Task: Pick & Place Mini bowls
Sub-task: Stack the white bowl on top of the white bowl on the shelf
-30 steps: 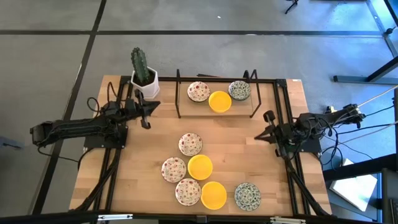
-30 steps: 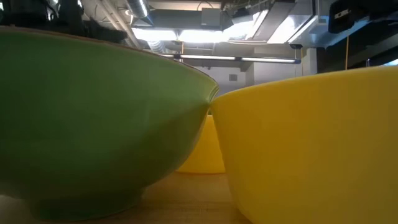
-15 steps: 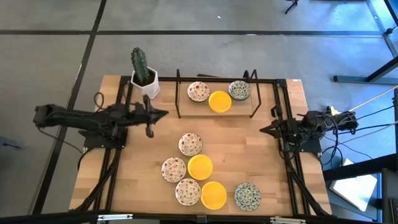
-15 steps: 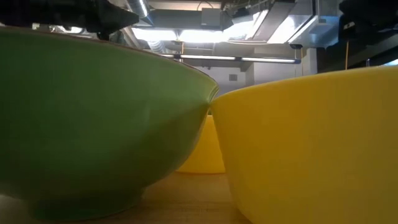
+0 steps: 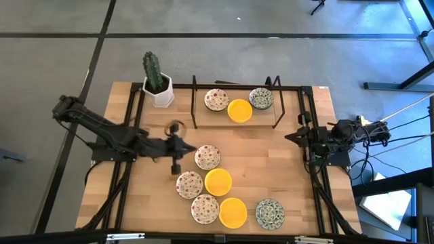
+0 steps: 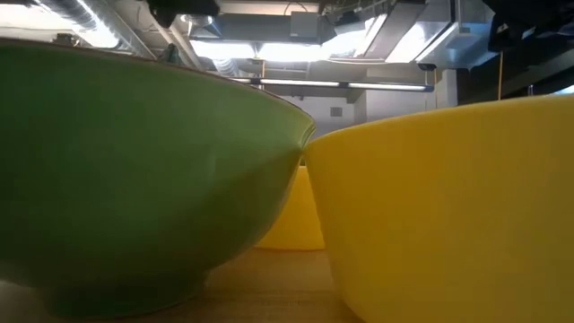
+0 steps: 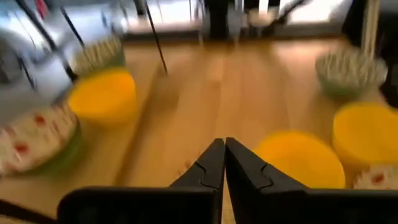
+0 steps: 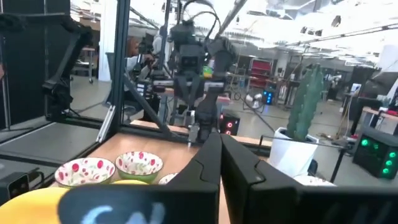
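**Closed left pincer beside a crowded cluster of bowls**

High view: the left pincer (image 5: 178,148), fingers pressed together and empty, is held just at 9 o'clock of a white, red-specked mini bowl (image 5: 207,157). A knock or a scatter is risked, since this bowl is packed in with a plain yellow mini bowl (image 5: 218,181) and three others. Three bowls are seen at 12 o'clock inside a black wire rack (image 5: 196,108), beside a white cactus pot (image 5: 158,91). The right pincer (image 5: 290,137) is parked shut at 3 o'clock.

Low view: only close bowl walls are shown.

Left wrist view: closed fingers (image 7: 211,168) are seen over the wooden table (image 7: 205,99).

Right wrist view: closed fingers (image 8: 239,165) face the cactus.
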Controlling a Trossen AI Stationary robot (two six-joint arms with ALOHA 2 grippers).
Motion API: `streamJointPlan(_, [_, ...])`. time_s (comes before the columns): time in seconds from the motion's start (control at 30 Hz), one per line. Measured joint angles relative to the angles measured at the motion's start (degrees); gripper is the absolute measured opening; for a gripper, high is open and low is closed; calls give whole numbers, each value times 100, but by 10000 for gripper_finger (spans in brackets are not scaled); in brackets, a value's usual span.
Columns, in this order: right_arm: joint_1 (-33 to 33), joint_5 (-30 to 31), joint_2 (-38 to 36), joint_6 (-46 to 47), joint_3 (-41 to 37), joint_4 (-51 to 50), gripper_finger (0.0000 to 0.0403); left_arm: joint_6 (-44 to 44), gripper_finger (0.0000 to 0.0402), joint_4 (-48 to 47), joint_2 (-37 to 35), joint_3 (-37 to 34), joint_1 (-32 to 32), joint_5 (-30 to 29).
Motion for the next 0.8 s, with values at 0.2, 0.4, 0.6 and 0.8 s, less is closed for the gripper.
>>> streamJointPlan(0.2, [2, -11, 4, 185, 0, -214, 6, -933, 24, -1825, 1065, 1120, -112, 693])
streamJointPlan(0.4, [2, -13, 4, 428, 0, -459, 6, -1726, 68, -2056, 1660, 1202, -320, 1047])
streamJointPlan(0.6, [2, -16, 4, 468, 0, -505, 6, -2109, 131, -2788, 2097, 1200, -561, 1124])
streamJointPlan(0.8, [2, -32, 4, 527, 0, -503, 12, -2454, 187, -3072, 2354, 1200, -520, 1429])
